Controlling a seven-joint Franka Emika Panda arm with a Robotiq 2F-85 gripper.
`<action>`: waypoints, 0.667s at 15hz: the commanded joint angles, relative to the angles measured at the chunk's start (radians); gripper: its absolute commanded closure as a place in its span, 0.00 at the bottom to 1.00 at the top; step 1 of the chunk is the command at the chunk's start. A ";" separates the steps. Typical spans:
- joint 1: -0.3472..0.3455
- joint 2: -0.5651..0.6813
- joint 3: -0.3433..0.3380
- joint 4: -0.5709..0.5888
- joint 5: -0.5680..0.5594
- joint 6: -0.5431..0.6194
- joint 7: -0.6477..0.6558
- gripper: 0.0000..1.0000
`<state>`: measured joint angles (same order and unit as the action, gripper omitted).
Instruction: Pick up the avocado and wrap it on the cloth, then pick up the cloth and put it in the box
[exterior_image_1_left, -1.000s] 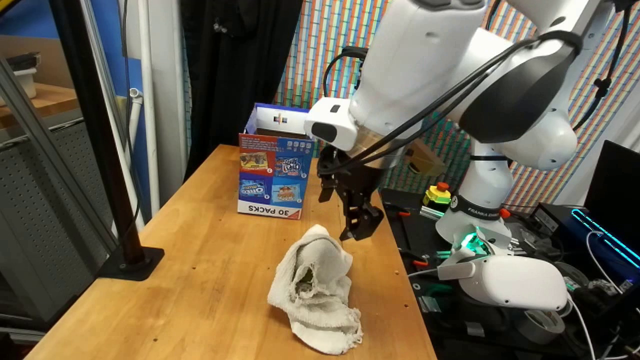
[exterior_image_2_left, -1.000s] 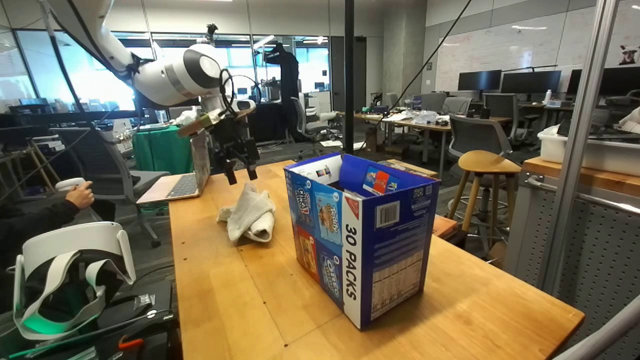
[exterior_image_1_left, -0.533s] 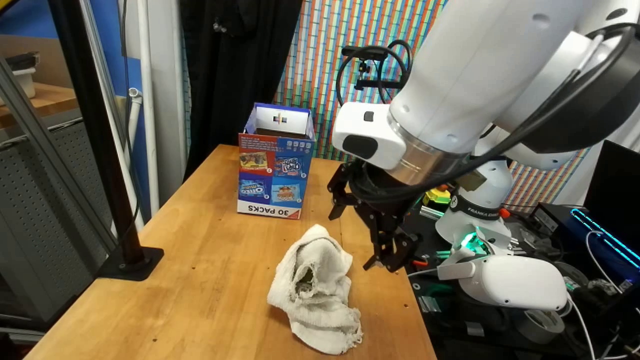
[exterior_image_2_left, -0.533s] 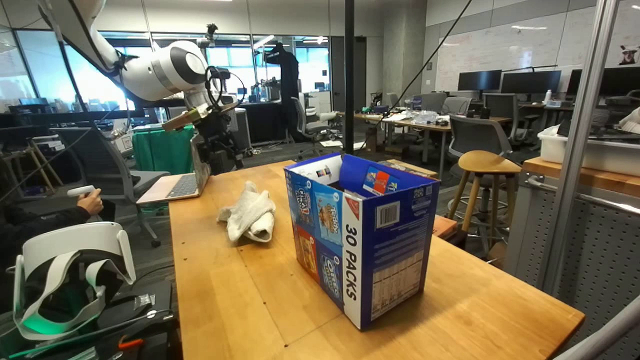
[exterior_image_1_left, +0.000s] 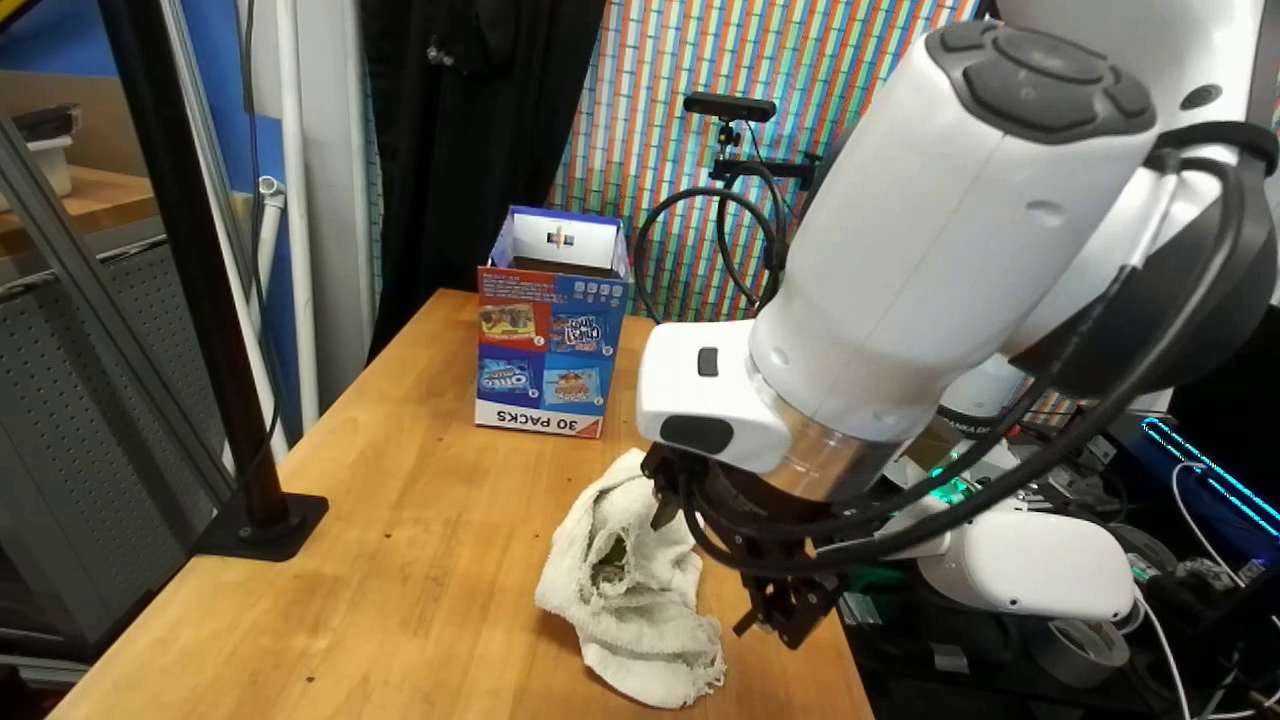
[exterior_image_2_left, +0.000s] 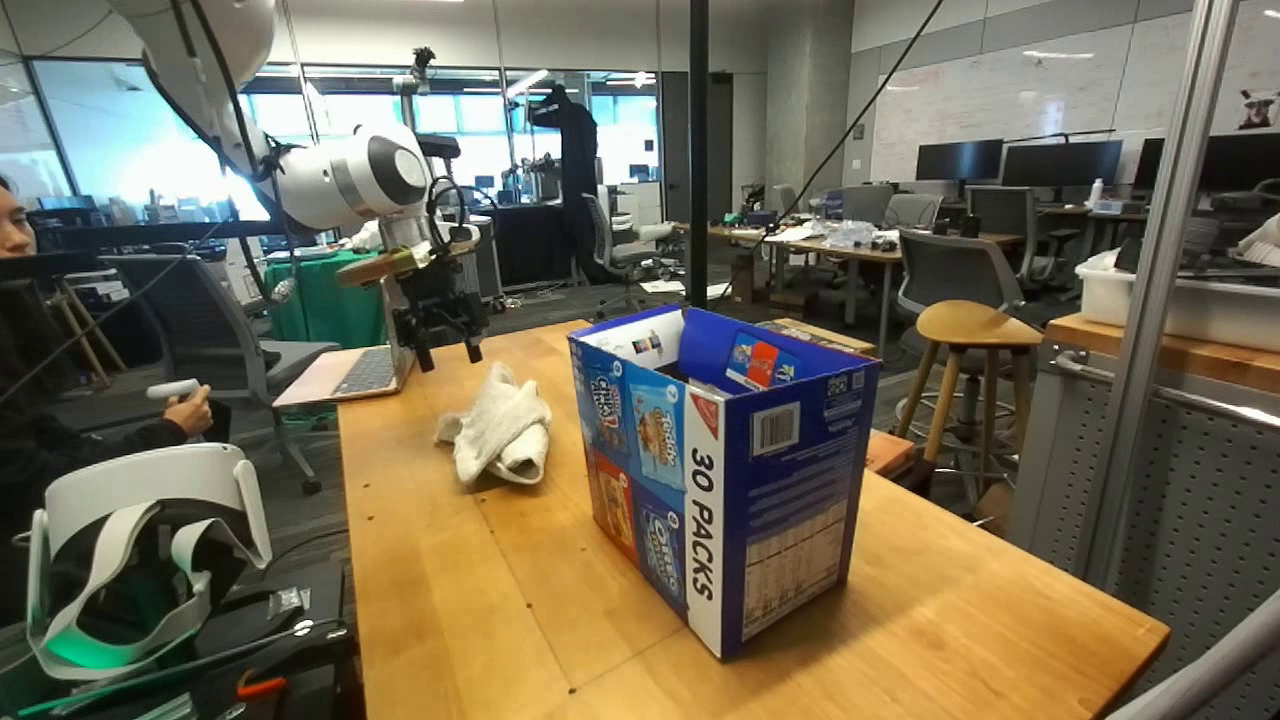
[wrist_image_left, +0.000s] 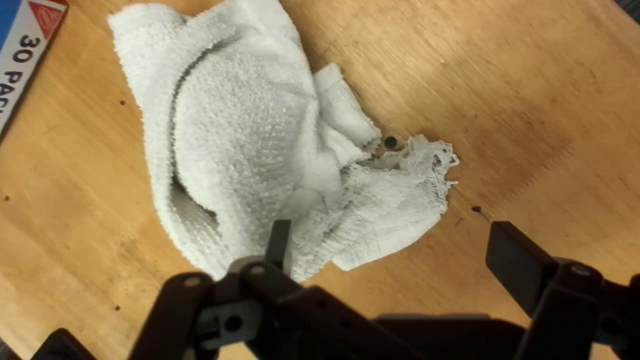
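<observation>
The whitish cloth (exterior_image_1_left: 640, 610) lies bunched on the wooden table, also in an exterior view (exterior_image_2_left: 500, 430) and the wrist view (wrist_image_left: 240, 125). A small dark green patch, apparently the avocado (exterior_image_1_left: 613, 555), shows through a gap in its folds; the rest is covered. The blue box (exterior_image_1_left: 540, 416) stands open at the top behind the cloth, also in an exterior view (exterior_image_2_left: 700, 500). My gripper (wrist_image_left: 392, 235) is open and empty above the cloth's frayed end. One finger overlaps the cloth in view; the other is over bare wood. It also shows in both exterior views (exterior_image_1_left: 725, 575) (exterior_image_2_left: 450, 355).
A laptop (exterior_image_2_left: 370, 372) sits at the table's edge near the gripper. A black post with a base plate (exterior_image_1_left: 265, 525) stands on the table's opposite side. A white headset (exterior_image_1_left: 1040, 565) lies beyond the table's edge, by the arm's base.
My gripper has moved from beyond the cloth, by the box side, along the table edge to beside the cloth's frayed end. It stays open. The cloth and the box have not moved.
</observation>
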<state>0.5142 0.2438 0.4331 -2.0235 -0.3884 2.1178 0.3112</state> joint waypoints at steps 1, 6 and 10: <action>0.037 0.084 -0.017 0.060 0.000 0.016 -0.007 0.00; 0.069 0.136 -0.042 0.061 0.005 0.024 -0.003 0.00; 0.085 0.144 -0.076 0.033 -0.009 0.041 0.014 0.00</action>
<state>0.5749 0.3831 0.3914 -1.9865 -0.3879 2.1388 0.3120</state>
